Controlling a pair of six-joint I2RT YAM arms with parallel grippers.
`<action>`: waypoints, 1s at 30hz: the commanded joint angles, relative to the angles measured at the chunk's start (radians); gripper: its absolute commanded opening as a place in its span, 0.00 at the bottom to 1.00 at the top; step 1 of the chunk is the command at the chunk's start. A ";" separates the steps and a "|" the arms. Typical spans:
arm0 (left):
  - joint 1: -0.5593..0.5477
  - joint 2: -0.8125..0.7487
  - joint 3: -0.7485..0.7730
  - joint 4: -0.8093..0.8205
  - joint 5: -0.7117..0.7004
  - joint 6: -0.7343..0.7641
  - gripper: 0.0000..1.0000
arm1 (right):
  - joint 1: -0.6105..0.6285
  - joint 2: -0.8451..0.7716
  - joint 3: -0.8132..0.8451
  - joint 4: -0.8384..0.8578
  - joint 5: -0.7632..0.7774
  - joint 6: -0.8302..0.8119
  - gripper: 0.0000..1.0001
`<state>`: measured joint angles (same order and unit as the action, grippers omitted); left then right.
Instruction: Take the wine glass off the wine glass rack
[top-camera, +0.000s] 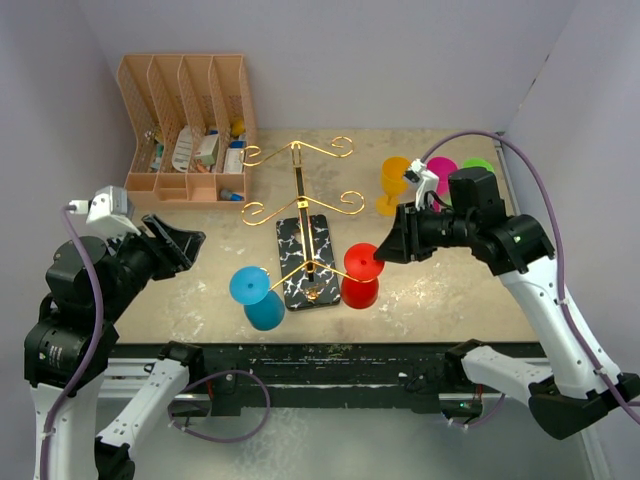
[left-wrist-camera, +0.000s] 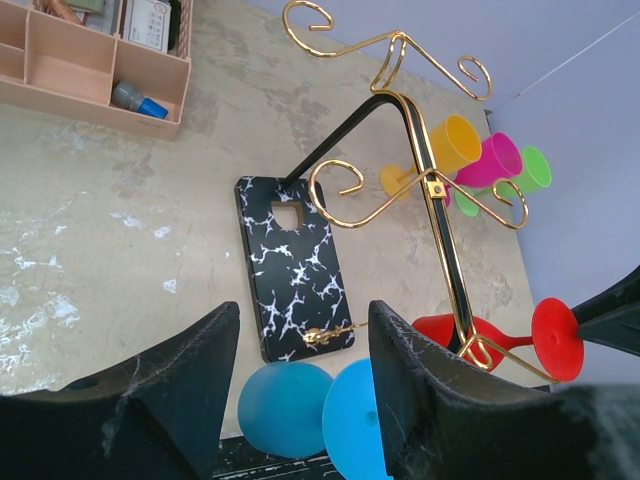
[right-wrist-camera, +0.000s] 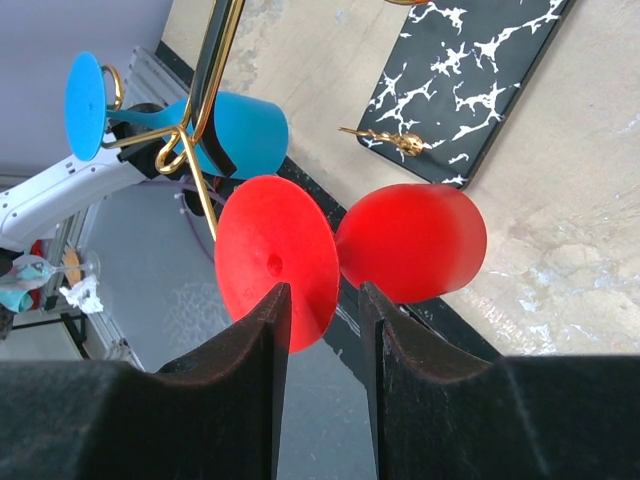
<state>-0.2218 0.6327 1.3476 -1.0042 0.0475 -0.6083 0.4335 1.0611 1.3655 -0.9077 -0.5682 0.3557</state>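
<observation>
The wine glass rack (top-camera: 299, 185) is a gold wire stand on a black veined base (top-camera: 323, 240). It also shows in the left wrist view (left-wrist-camera: 440, 215). A red wine glass (top-camera: 360, 277) hangs upside down from its lower right hook. A blue wine glass (top-camera: 258, 296) hangs from the lower left hook. My right gripper (top-camera: 388, 245) is open a little, right at the red glass's foot (right-wrist-camera: 272, 250). The foot's lower edge lies between the fingertips and the bowl (right-wrist-camera: 412, 240) lies just beyond. My left gripper (top-camera: 190, 245) is open and empty, left of the blue glass (left-wrist-camera: 298, 408).
A peach desk organiser (top-camera: 190, 130) with small items stands at the back left. Yellow (top-camera: 393, 180), magenta (top-camera: 441, 170) and green (top-camera: 478, 165) glasses stand at the back right, behind my right arm. The table's front edge (top-camera: 330, 345) is just below the hanging glasses.
</observation>
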 joint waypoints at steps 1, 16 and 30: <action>0.002 -0.007 -0.005 0.028 -0.014 0.016 0.58 | 0.020 0.014 0.004 0.031 -0.028 -0.004 0.36; 0.003 -0.009 -0.006 0.032 -0.020 0.019 0.58 | 0.047 0.031 0.070 0.085 0.038 0.042 0.00; 0.002 -0.012 -0.010 0.040 -0.011 0.009 0.58 | 0.047 0.006 0.066 0.186 0.015 0.152 0.00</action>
<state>-0.2218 0.6239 1.3422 -1.0103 0.0330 -0.6083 0.4797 1.0927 1.4063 -0.8104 -0.5644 0.4652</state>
